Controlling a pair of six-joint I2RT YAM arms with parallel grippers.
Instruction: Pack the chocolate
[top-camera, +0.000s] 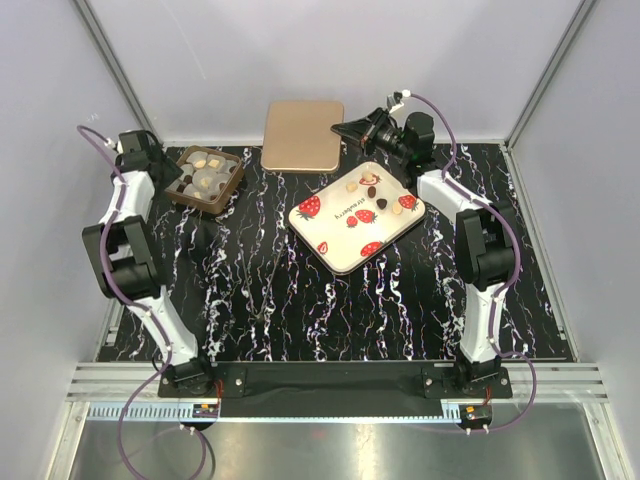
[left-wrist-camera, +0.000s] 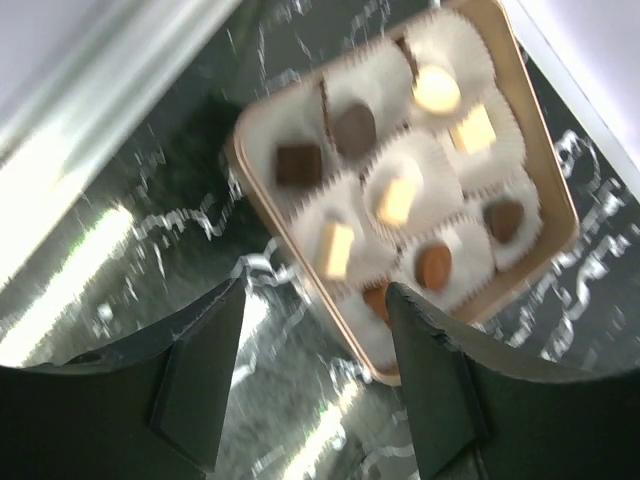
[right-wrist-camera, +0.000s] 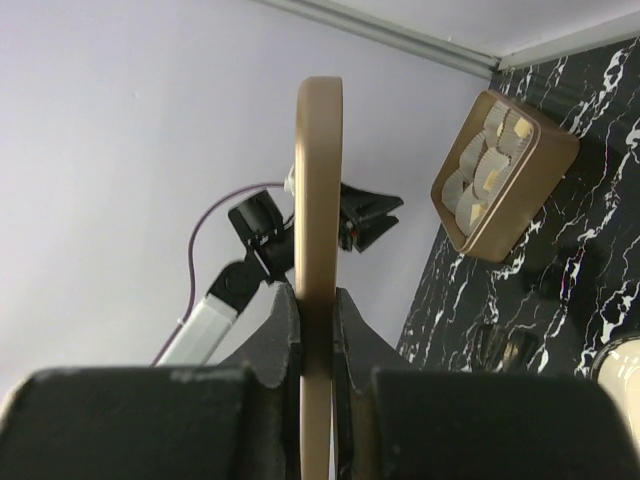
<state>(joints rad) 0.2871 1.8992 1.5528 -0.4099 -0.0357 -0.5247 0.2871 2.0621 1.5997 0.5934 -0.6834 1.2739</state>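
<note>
So, landmark: the brown box (top-camera: 190, 202), at the back left of the black marbled table (top-camera: 300, 310).
Chocolate, packed: the chocolate (left-wrist-camera: 353, 130) sits inside the brown box in white paper cups (left-wrist-camera: 470, 50), one piece to a cup, in dark brown, tan and cream.
Chocolate, loose: a few small pieces (top-camera: 372, 182) lie well to the right of the brown box, bunched at the far end of a strawberry-print tray (top-camera: 340, 250).
Left gripper (left-wrist-camera: 315, 288): above the brown box's left edge, fingers spread wide with nothing between them.
Right gripper (right-wrist-camera: 318, 300): pressed together on a tan lid (top-camera: 303, 135), pinching it at its rim.
Lid: to the right of the brown box and a little farther back, apart from it. I cannot tell whether it touches the table.
Top view only: the whole tray, the loose pieces and the lid's broad rounded face.
Left wrist view only: each packed piece by shape, round or square. The right finger hides part of one tan piece in the nearest cup.
Right wrist view only: the lid edge-on, a thin tan band running up from the clamped fingers, with the brown box to its right and the left arm behind it.
</note>
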